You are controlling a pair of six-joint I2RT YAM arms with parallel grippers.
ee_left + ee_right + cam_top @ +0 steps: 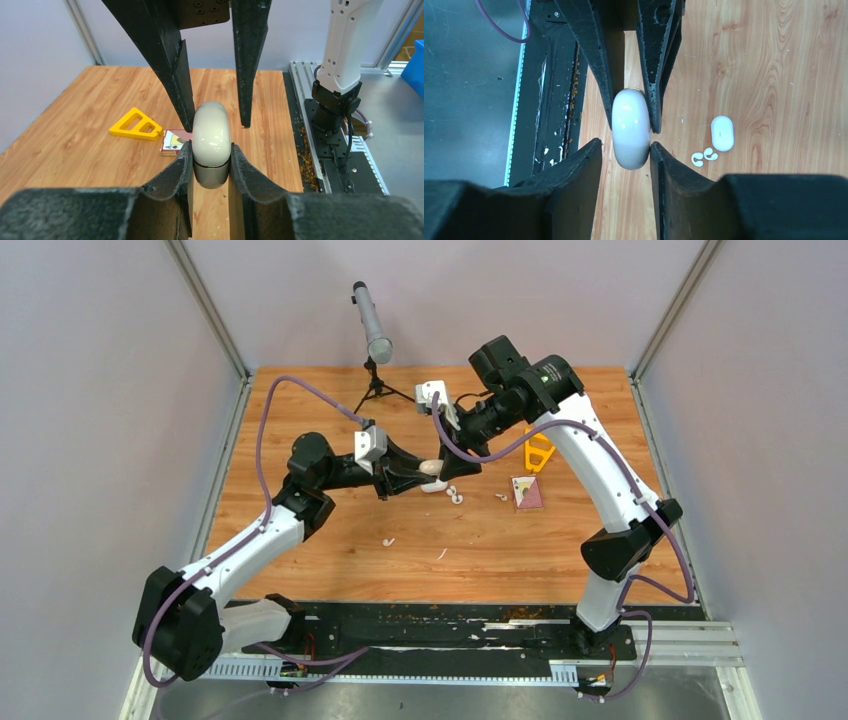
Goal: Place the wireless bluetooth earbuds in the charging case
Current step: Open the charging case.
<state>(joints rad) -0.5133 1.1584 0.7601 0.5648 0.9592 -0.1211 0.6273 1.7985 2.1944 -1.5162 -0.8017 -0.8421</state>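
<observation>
Above the counter (300, 570), the left end effector (211, 146) pinches the charging case (211, 130) by its lid end. The right end effector (625, 145) straddles the case's base end, slightly spread — seemingly one finger touching. Pass the case from the left end effector to the right. Two earbuds (697, 159) lie on the counter near the case. Its hinge and inside — hidden.

Over the middle of the brown wooden table (300, 570), the left gripper (418, 473) and the right gripper (447, 464) meet at a small white rounded plastic case (432, 468), with tiny white plastic earbuds (455, 494) lying scattered on the wood nearby.
</observation>
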